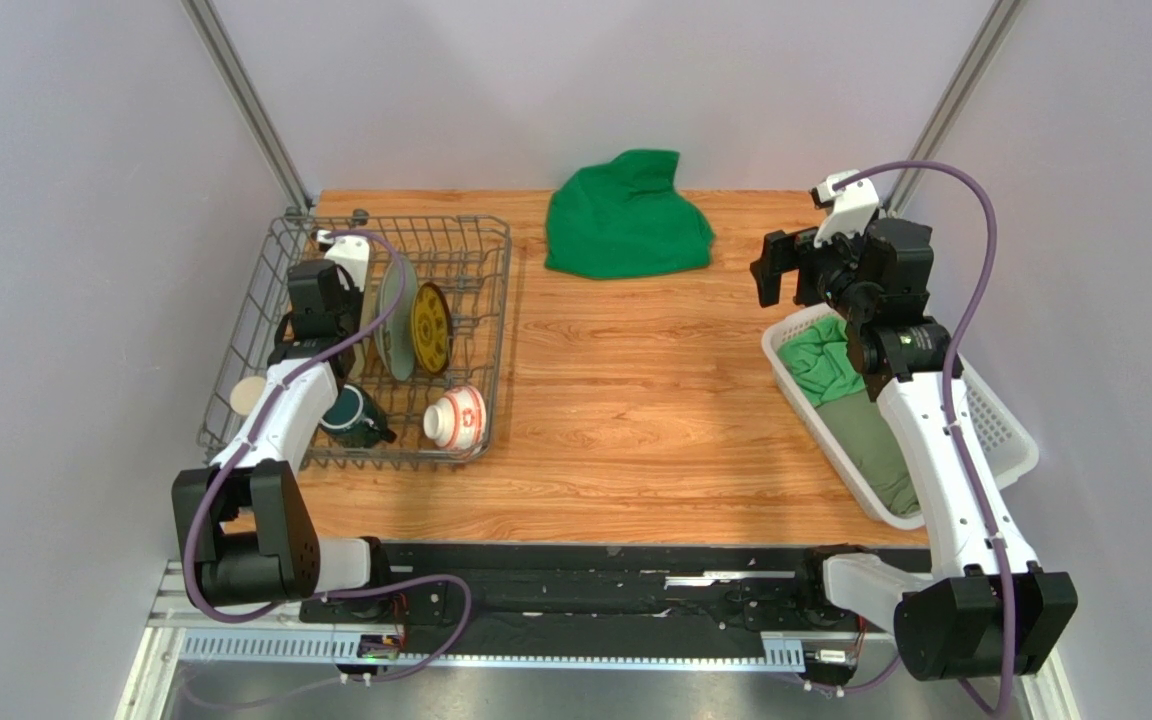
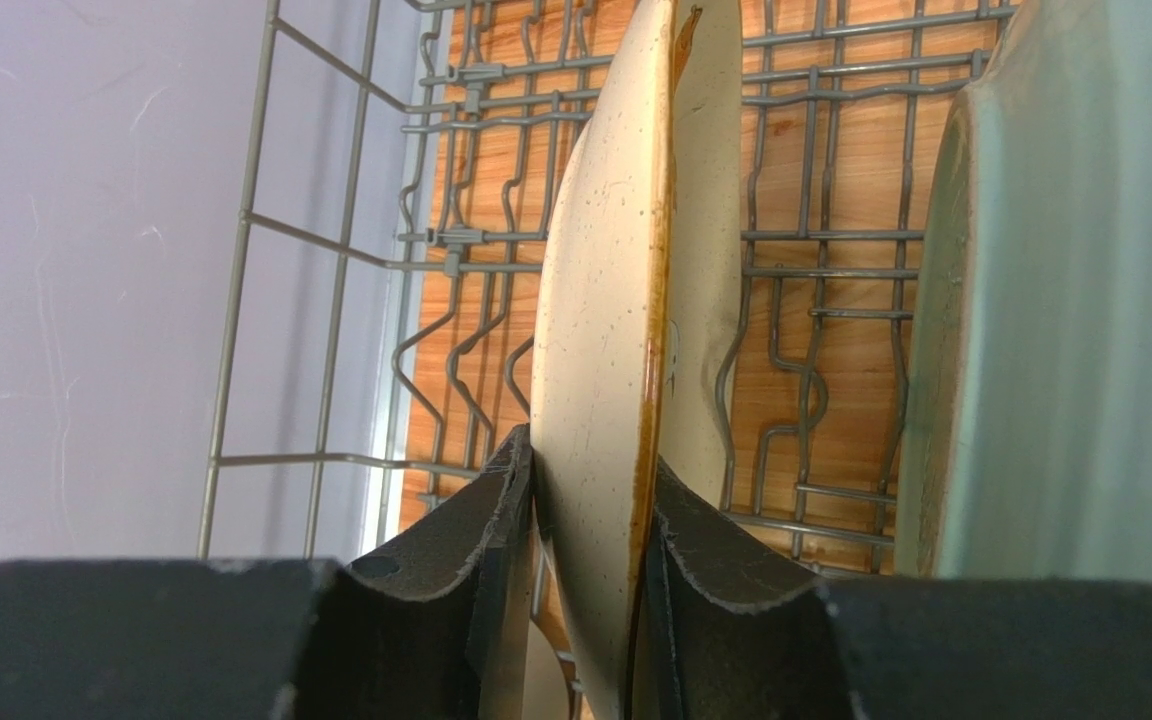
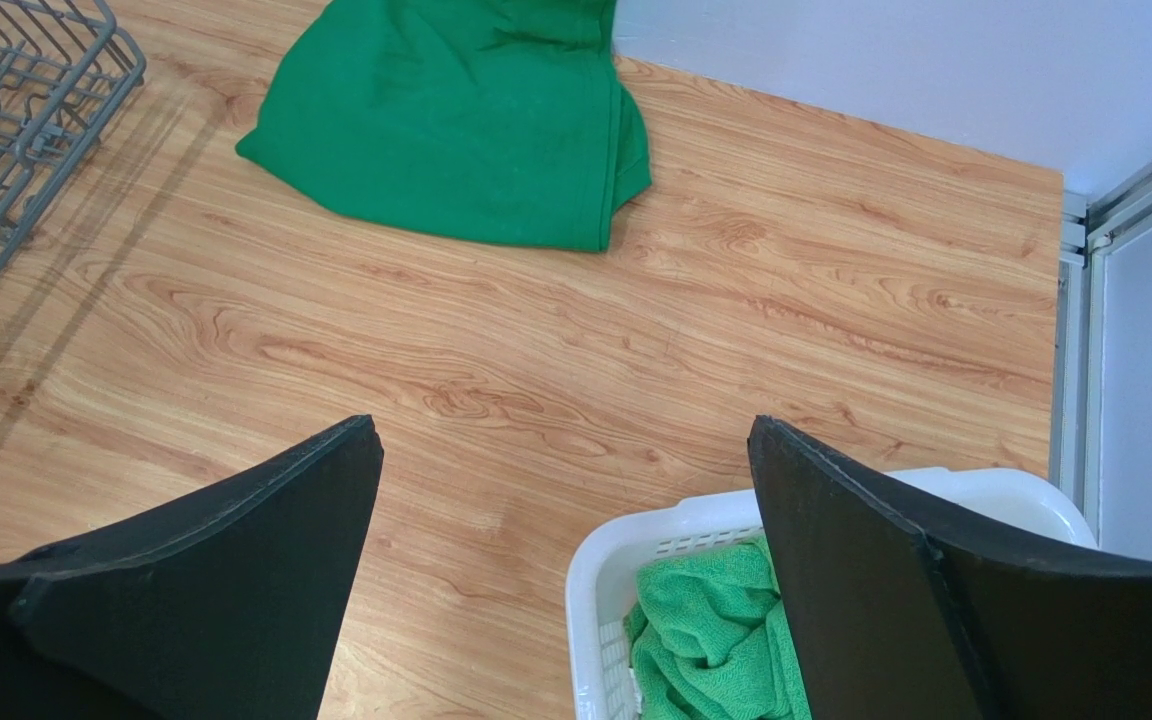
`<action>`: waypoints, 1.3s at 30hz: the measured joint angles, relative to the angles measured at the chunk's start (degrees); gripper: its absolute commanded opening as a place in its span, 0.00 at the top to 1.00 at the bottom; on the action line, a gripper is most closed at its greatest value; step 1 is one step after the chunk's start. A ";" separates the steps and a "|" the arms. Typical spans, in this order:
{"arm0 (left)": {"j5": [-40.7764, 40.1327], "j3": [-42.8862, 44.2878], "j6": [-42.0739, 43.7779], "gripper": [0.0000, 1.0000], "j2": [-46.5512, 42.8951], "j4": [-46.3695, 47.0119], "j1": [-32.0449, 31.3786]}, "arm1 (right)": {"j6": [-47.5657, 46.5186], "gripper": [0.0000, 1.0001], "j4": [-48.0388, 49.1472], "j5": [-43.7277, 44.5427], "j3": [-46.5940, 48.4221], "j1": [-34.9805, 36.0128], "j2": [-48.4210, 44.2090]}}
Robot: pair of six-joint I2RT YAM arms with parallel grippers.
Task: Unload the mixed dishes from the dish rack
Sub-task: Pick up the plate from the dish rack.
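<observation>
Left arm reaches forward into the dish rack (image 1: 447, 221) at the tabletop's (image 1: 642, 390) 9 o'clock, its left end effector (image 2: 590, 473) pinching the rim of the upright cream plate (image 2: 605, 300). The right end effector (image 3: 564, 435) hovers wide apart at 3 o'clock.

**Materials and finish: rack, tableware, table, textiles, fingers**

Dish rack (image 1: 474, 285): grey metal wire, smooth, dull satin coat. Cream floral plate (image 2: 597, 345): glazed ceramic, soft sheen, fine dark speckle, brown-edged rim. Pale green plate (image 2: 1063, 300): glazed ceramic, smooth, low gloss. Table (image 3: 537, 375): wood-grain top, smooth, faint sheen. Green cloth (image 3: 462, 105): soft fabric, matt, creased. White basket (image 3: 612, 555): moulded plastic, smooth, slightly glossy. Green towel (image 3: 702, 630) inside the basket: looped terry pile, matt. Left gripper fingers (image 2: 447, 570) and right gripper fingers (image 3: 222, 570): black, matt, apparently plastic, with a fine grainy texture.
</observation>
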 measured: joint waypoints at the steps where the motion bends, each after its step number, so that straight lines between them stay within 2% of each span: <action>1: -0.09 0.00 -0.04 1.00 0.00 -0.02 0.00 | -0.07 0.01 -0.02 -0.02 0.00 0.00 0.07; 27: -2.62 1.68 -1.51 1.00 -0.70 -4.20 -0.11 | -0.74 0.01 -0.09 -1.49 0.09 0.02 1.62; 39: -3.58 7.02 -1.97 1.00 -0.70 -9.81 0.04 | -1.14 0.01 -0.13 -1.97 0.11 0.00 1.92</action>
